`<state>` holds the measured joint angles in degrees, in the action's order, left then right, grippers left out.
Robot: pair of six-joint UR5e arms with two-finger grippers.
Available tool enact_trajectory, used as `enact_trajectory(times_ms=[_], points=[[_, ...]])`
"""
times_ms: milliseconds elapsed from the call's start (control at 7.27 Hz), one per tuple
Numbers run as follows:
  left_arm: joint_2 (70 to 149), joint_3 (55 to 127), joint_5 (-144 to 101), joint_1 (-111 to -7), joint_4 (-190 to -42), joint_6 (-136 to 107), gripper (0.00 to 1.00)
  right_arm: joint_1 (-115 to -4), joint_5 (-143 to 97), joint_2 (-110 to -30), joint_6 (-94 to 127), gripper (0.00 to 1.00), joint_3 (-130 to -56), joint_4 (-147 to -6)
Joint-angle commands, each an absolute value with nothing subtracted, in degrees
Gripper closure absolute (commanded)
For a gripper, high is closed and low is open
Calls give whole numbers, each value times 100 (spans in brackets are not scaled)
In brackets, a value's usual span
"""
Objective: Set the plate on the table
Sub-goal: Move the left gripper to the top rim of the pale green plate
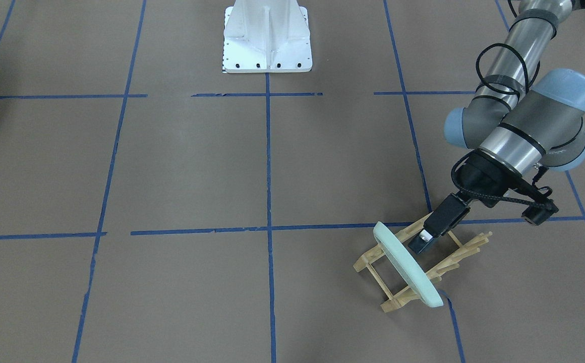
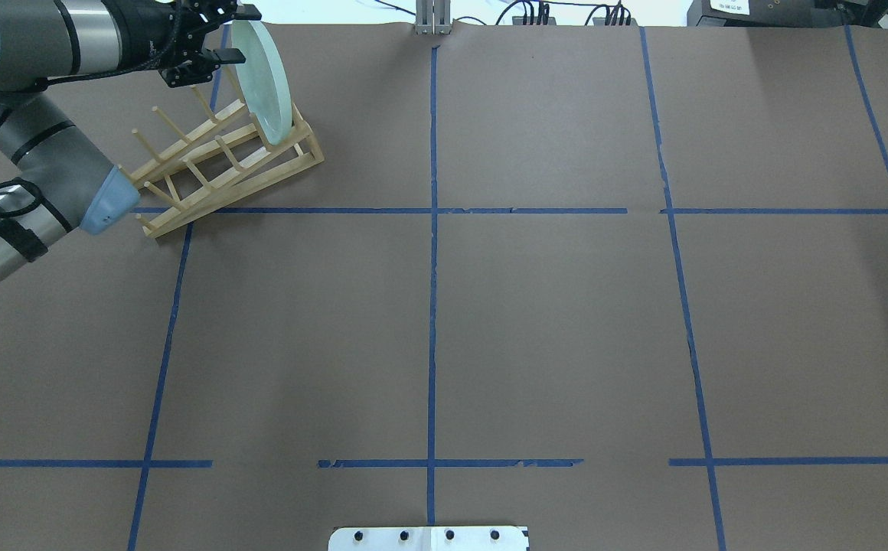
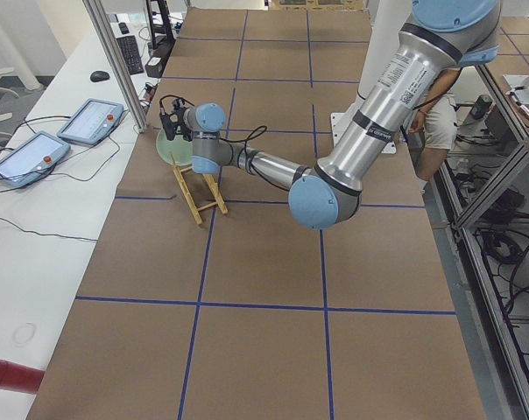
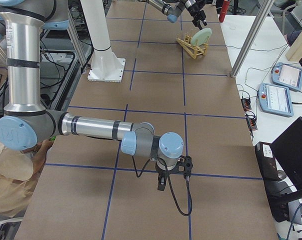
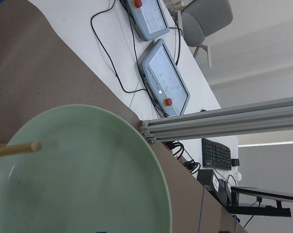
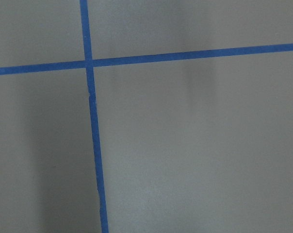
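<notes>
The pale mint-green plate (image 1: pixel 406 264) stands on edge in the light wooden pegged rack (image 1: pixel 454 257) on the brown table (image 1: pixel 196 166). From overhead the plate (image 2: pixel 264 76) leans in the rack's (image 2: pixel 207 168) far end at the far left. My left gripper (image 2: pixel 233 34) is open at the plate's upper rim, on its concave side, and holds nothing. The left wrist view shows the plate's face (image 5: pixel 88 179) close up, with one rack peg (image 5: pixel 15 148) across it. My right gripper (image 4: pixel 161 184) hangs low over the table at the other end; it is open.
The white bolted pedestal base (image 1: pixel 267 38) stands at the robot's side of the table. Blue tape lines (image 2: pixel 432 306) cross the brown surface. The right wrist view shows only table (image 6: pixel 185 145) and tape. Beyond the far edge by the rack lie pendants (image 5: pixel 166 80) and cables.
</notes>
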<state>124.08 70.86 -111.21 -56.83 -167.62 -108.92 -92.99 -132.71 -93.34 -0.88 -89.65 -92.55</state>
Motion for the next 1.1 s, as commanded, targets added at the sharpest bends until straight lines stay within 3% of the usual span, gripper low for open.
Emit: enact_trajectory(times_ms=[0,275,825,962], points=[[12559,6873,-11040,-5678,-16761,-10881,45,-9299,-13271,-9334,-88,0,-8965,-9255],[12560,6847,-11039,-5678,-16761,-10855,56,-9299,-13271,-9334,-88,0,-8965,-9255],[12560,6952,-11048,-5686,-16752,-10697,99,-9299,-13271,-9334,-88,0,-8965,-9255],[12551,7074,-11039,-5687,-16743,-10688,100,-9299,-13271,-9334,-88,0,-8965,-9255]])
